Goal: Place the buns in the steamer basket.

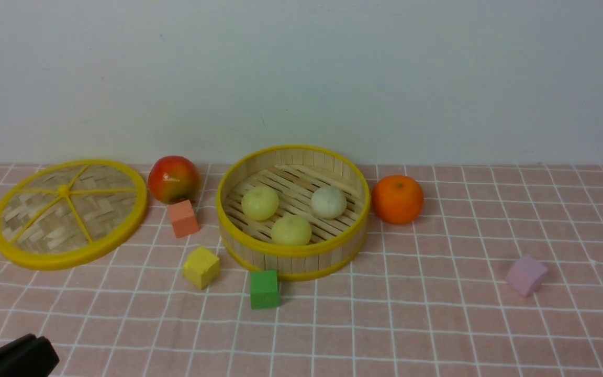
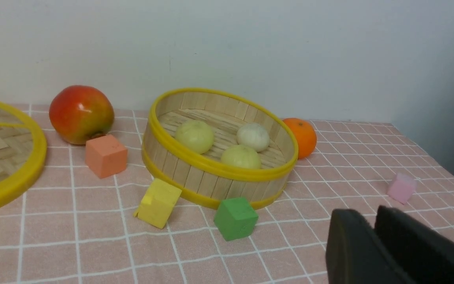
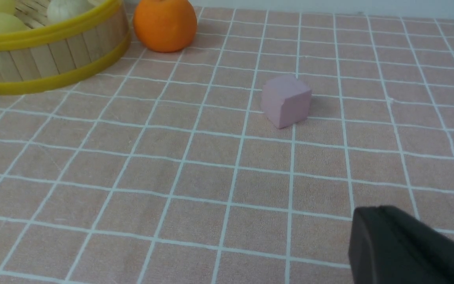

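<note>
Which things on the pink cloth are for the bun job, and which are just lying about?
For the job:
- two pale yellow round buns
- one off-white round bun
- round bamboo steamer basket with yellow rims

Just lying about:
- flat woven yellow-rimmed lid
- red-yellow apple
- orange fruit
- salmon-orange cube
- yellow cube
- green cube
- pink block

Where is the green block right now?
In the front view the green block sits on the tablecloth just in front of the steamer basket, near the middle, with the yellow block to its left.
</note>
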